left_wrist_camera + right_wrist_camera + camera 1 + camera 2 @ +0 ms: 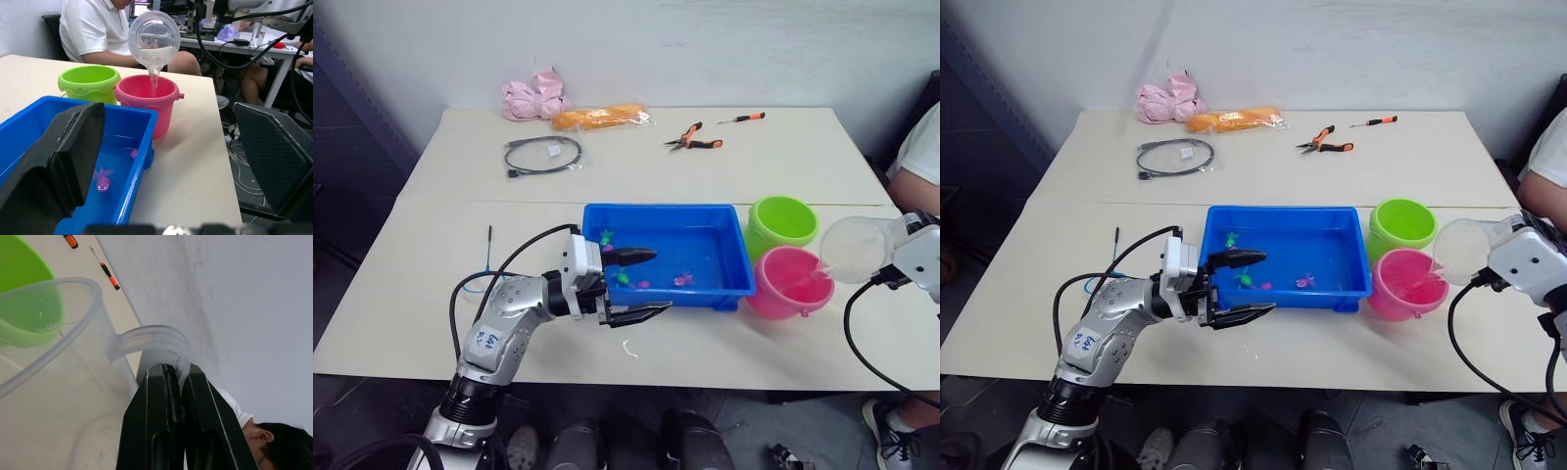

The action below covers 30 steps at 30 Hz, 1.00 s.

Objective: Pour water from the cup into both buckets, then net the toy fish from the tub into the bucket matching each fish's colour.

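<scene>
My right gripper (176,369) is shut on the handle of the clear cup (850,250). The cup is tipped over the pink bucket (790,282), and a thin stream of water (153,83) falls into it. The green bucket (782,223) stands just behind the pink one, to the right of the blue tub (705,245). Small green fish (623,278) and pink fish (683,279) lie in the tub. At the tub's near left corner my left gripper (646,284) is open and holds nothing. The net's dark handle (488,247) lies on the table left of that arm.
At the back of the table lie orange-handled pliers (693,139), a small screwdriver (744,117), a coiled black cable (543,155), an orange packet (602,117) and a pink bag (533,98). A person in a white shirt (922,157) sits at the right edge.
</scene>
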Tool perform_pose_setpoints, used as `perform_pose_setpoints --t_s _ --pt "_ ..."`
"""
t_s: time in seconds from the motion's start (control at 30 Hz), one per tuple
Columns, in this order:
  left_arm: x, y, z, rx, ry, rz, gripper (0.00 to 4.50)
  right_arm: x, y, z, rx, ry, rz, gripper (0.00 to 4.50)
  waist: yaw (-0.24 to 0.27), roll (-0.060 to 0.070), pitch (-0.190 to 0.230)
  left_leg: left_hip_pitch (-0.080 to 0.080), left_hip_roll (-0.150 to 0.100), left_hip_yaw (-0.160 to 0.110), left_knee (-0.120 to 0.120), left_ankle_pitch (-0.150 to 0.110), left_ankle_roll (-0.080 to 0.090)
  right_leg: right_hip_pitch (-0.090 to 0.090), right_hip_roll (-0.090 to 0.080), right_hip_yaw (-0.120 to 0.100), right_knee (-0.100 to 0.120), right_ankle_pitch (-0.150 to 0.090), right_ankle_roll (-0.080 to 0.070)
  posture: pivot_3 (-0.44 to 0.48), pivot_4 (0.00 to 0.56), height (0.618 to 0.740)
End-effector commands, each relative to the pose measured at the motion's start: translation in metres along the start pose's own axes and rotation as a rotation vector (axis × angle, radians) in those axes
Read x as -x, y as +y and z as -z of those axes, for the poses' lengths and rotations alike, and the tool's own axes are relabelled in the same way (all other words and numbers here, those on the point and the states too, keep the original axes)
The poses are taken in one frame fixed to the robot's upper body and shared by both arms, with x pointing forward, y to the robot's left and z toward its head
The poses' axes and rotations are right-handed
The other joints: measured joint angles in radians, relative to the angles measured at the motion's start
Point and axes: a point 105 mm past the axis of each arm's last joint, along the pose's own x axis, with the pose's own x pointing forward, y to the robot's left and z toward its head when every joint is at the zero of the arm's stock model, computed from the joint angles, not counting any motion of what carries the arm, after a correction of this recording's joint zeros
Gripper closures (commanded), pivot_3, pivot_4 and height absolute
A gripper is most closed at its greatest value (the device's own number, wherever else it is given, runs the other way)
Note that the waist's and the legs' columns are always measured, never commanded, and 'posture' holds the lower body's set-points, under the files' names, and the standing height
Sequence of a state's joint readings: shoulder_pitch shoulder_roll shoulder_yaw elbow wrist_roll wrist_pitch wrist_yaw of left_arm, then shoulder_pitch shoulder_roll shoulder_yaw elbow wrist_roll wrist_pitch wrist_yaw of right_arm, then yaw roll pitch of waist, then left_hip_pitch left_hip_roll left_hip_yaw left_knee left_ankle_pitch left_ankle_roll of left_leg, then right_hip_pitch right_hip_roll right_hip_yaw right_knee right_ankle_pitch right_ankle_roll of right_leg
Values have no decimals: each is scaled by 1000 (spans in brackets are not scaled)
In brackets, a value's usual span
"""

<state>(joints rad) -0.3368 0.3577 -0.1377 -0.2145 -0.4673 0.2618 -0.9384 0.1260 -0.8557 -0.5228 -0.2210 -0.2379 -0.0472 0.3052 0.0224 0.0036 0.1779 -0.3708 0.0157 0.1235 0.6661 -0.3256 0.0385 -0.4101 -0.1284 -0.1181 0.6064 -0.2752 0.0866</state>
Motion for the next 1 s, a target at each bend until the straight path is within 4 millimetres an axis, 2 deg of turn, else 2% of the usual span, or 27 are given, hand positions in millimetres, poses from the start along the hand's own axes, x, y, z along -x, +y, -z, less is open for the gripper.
perform_pose_setpoints --t_s 0.03,0.27,0.37,0.47,0.63,0.7,0.8,0.87,1.0 --pt "-1 0 -6 -28 -15 4 0 2 -14 -4 33 -27 66 4462 0 0 0 0 0 0 0 0 0 0 0 0 0 0 0 0 150 740" --pt "-2 0 -6 -25 -16 3 0 4 -12 -2 34 -35 70 4462 0 0 0 0 0 0 0 0 0 0 0 0 0 0 0 0 150 740" --pt "-1 1 -6 -21 -17 1 0 5 -13 1 -40 -23 100 4462 0 0 0 0 0 0 0 0 0 0 0 0 0 0 0 0 150 740" --pt "1 3 -6 -15 -18 -11 0 8 -13 9 -221 3 160 4462 -1 0 0 0 0 0 0 0 0 0 0 0 0 0 0 0 150 740" --pt "8 12 -16 29 -57 -76 0 11 -25 29 -709 93 314 4462 -1 0 0 0 0 -1 1 0 0 0 0 0 1 0 0 0 150 740" --pt "12 18 -21 39 -66 -108 0 5 -29 33 -867 126 308 4462 -3 0 0 0 0 -1 1 0 0 0 -1 0 1 0 0 0 150 740" --pt "18 29 -29 28 -79 -171 0 -8 -30 33 -928 218 248 4462 -5 0 0 0 0 -1 1 0 0 0 -1 0 1 0 0 0 150 740" --pt "21 39 -33 13 -87 -220 0 -19 -32 32 -932 268 217 4462 -7 0 0 0 0 -1 0 0 1 0 -1 0 1 0 0 0 150 740" --pt "22 51 -36 -26 -74 -290 0 -41 -40 22 -849 262 169 4462 -11 0 0 -1 0 -1 0 1 1 0 -2 -1 1 0 0 0 150 740"
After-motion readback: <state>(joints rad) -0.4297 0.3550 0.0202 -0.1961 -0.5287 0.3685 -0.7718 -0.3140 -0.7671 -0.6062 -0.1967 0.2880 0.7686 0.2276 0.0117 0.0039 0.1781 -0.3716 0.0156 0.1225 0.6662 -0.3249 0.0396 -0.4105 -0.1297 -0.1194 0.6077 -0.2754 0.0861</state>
